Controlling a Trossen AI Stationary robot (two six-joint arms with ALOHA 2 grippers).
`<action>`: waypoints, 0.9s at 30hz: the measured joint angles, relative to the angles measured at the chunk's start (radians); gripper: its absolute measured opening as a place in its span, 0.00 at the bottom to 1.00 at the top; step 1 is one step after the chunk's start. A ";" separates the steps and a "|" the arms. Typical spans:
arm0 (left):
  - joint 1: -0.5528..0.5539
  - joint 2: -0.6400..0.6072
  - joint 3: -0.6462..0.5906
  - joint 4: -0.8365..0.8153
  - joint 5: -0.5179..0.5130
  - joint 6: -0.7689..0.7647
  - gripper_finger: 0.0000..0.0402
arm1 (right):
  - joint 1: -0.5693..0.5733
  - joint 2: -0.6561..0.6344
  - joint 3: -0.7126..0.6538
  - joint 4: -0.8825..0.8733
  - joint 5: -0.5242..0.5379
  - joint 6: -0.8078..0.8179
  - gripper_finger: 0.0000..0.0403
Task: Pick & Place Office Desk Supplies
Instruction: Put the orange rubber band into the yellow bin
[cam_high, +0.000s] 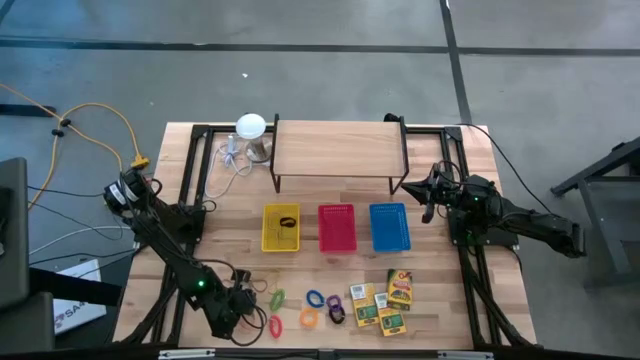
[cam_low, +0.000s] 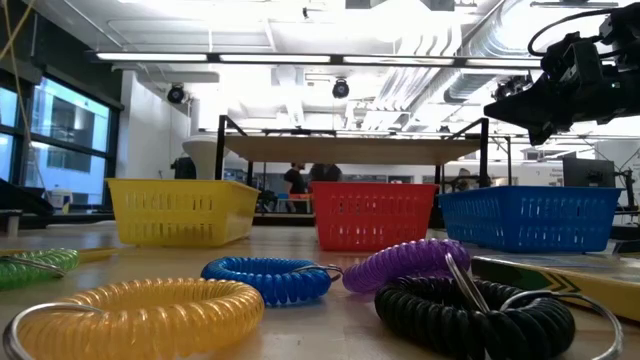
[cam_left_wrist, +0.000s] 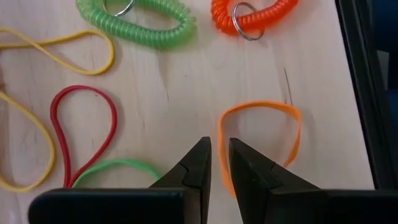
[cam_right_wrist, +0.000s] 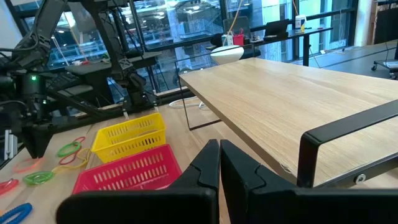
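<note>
Wooden table (cam_high: 230, 225) carries yellow basket (cam_high: 281, 228), red basket (cam_high: 337, 228), blue basket (cam_high: 389, 227) in a row. Right gripper (cam_high: 428, 196) pressed together, raised beside blue basket. Left gripper (cam_left_wrist: 219, 163) at the near-left edge, fingers slightly parted, nothing pinched, tips over orange rubber band (cam_left_wrist: 258, 137) lying flat among the other bands

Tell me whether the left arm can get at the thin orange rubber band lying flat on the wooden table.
Probably yes. The left gripper hangs right over the thin orange rubber band, one finger crossing its near side, jaws slightly parted. Nothing lies between them.
</note>
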 joint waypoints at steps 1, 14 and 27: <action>0.000 0.004 0.000 0.001 0.000 -0.003 0.13 | 0.000 0.000 0.000 0.000 0.000 0.000 0.00; -0.004 0.014 0.000 0.005 0.005 -0.006 0.33 | 0.000 0.000 0.000 0.000 0.000 0.000 0.00; -0.004 0.041 -0.001 0.006 0.002 -0.022 0.34 | 0.000 0.000 0.000 0.000 0.000 0.000 0.00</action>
